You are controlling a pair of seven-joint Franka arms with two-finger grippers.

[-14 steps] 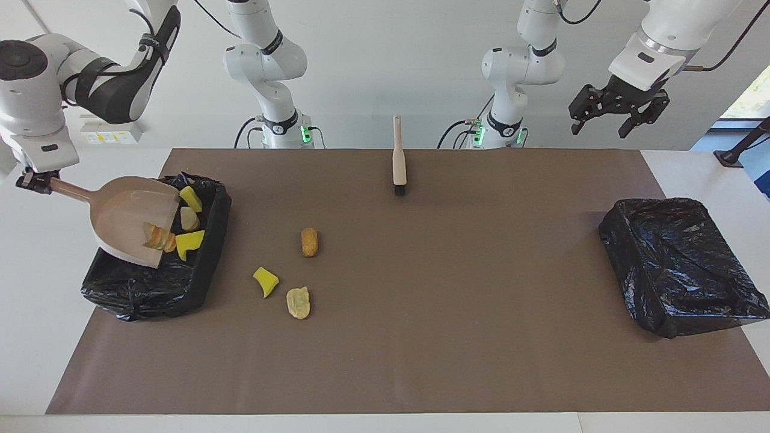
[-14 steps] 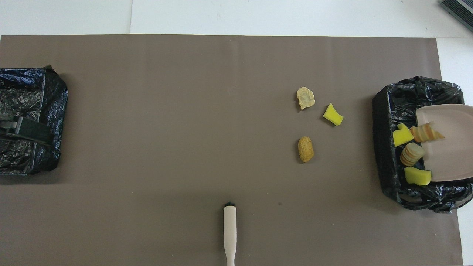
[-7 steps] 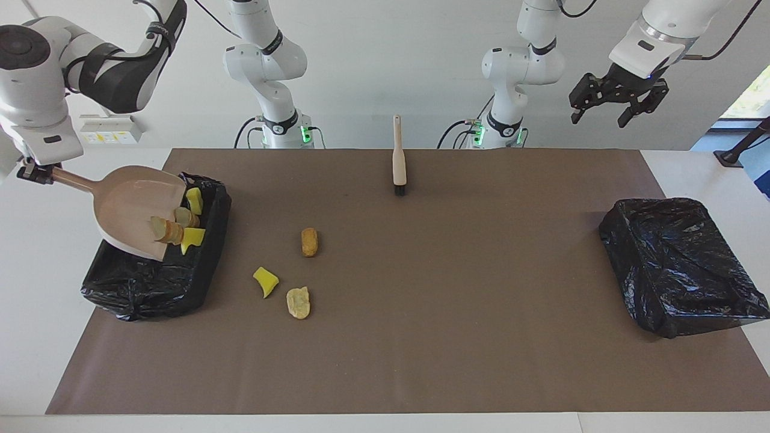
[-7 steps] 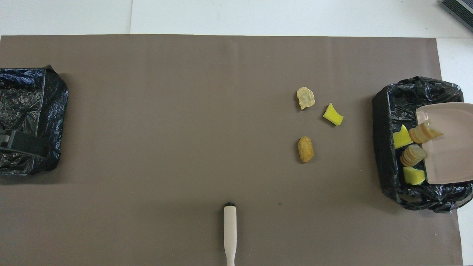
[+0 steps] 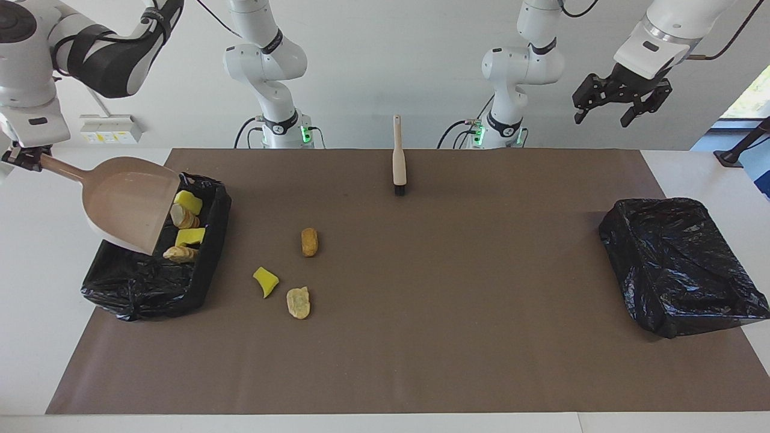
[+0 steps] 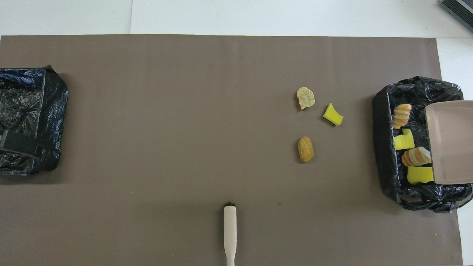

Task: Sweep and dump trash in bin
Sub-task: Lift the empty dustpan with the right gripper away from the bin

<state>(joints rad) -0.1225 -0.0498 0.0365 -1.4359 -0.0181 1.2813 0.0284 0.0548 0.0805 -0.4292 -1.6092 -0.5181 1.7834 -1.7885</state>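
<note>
My right gripper (image 5: 24, 161) is shut on the handle of the pale pink dustpan (image 5: 126, 201), which hangs tilted and empty over the black-lined bin (image 5: 138, 294) at the right arm's end. Two yellow sponge chunks (image 6: 403, 141) and two striped pieces (image 6: 401, 115) of trash lie inside that bin (image 6: 382, 147). On the mat beside it rest a yellow chunk (image 5: 265, 281), a brown lump (image 5: 309, 242) and a pale tan lump (image 5: 298, 302). My left gripper (image 5: 619, 105) waits open and empty, high over the other bin (image 5: 680, 264).
A cream-handled brush (image 5: 399, 162) lies on the brown mat near the robots, midway between the arms, bristles pointing away from them. The second black-lined bin (image 6: 33, 92) sits at the left arm's end, with the left gripper (image 6: 18, 143) showing over it.
The dustpan rose and tipped further, and the last striped piece slid off its lip into the bin. The left gripper rose a little.
</note>
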